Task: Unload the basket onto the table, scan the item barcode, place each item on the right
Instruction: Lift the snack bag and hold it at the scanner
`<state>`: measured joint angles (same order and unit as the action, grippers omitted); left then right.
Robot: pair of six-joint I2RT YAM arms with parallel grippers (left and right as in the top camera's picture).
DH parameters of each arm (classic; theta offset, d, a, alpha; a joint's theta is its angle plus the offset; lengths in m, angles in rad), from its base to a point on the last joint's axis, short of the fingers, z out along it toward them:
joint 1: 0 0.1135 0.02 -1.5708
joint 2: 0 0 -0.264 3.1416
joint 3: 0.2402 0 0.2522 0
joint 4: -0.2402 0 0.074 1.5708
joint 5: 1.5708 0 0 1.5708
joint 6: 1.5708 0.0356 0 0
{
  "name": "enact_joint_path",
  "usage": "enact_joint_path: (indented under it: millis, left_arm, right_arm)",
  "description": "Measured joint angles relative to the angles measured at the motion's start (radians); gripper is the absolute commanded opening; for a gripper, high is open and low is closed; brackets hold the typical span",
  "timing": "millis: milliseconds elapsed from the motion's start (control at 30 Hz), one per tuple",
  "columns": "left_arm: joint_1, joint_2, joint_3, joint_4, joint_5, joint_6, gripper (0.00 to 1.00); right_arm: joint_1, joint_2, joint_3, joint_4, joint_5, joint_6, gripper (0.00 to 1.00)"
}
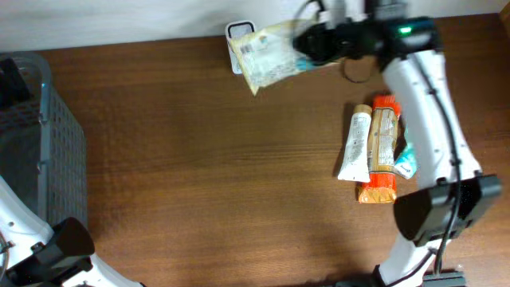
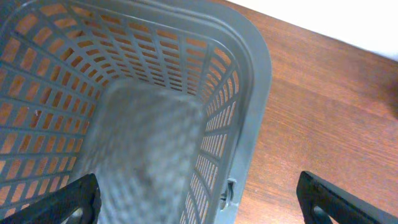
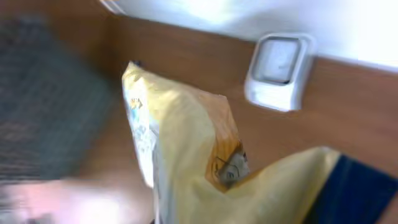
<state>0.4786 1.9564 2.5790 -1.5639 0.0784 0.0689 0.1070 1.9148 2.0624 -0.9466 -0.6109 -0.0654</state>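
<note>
From above, the right gripper [image 1: 309,44] is pressed together on one end of a crinkly yellow plastic packet [image 1: 267,56]. It holds the packet over the far edge of the brown wooden table [image 1: 207,175], with the printed face right beside the small white boxy scanner [image 1: 239,33]. I'd say it is held there so the barcode can meet the scanner's window. Near that arm a white tube [image 1: 355,147], an orange wrapper [image 1: 382,151] and a teal-tipped item [image 1: 406,163] lie bunched together, likely waiting their turn. A grey slotted plastic basket [image 1: 56,143] sits at the left.

The left wrist camera looks down into that basket [image 2: 249,87]. The left gripper [image 2: 199,205] hangs over it with its fingers [image 2: 68,202] spread wide, holding nothing, seemingly parked out of the way.

The right wrist view is blurred. The packet [image 3: 186,155] fills the foreground, and the scanner [image 3: 280,68] sits just beyond its top edge, apart from it. I can't tell whether the barcode faces the window.
</note>
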Motion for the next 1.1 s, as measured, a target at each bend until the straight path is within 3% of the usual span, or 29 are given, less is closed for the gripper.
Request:
enact_joint_path:
  millis: [33,100,200,267,367,567,700,1100]
  left_arm:
    - [0.000,0.000,0.000,0.000,0.000,0.000,0.99]
    - [0.000,0.000,0.000,0.003,0.000,0.000,0.99]
    - [0.000,0.000,0.000,0.001,0.000,0.000,0.99]
    - [0.000,0.000,0.000,-0.002,0.000,0.000,0.99]
    - [0.000,0.000,0.000,0.003,0.000,0.000,0.99]
    - [0.000,0.000,0.000,0.001,0.000,0.000,0.99]
    - [0.000,0.000,0.000,0.001,0.000,0.000,0.99]
    - [0.000,0.000,0.000,0.001,0.000,0.000,0.99]
  right_arm:
    - [0.092,0.003,0.000,0.077,0.245,-0.032,0.04]
    - [0.192,0.023,0.002,0.239,0.522,-0.130,0.04]
    - [0.264,0.143,0.004,0.565,0.821,-0.459,0.04]
    - [0.266,0.251,0.002,0.764,0.906,-0.696,0.04]
    - [0.266,0.402,0.000,1.064,0.974,-0.858,0.04]
    - [0.275,0.456,0.000,1.059,1.037,-0.972,0.04]
    - [0.314,0.458,0.000,0.942,1.084,-1.003,0.04]
    - [0.328,0.460,0.000,1.072,1.187,-1.069,0.04]
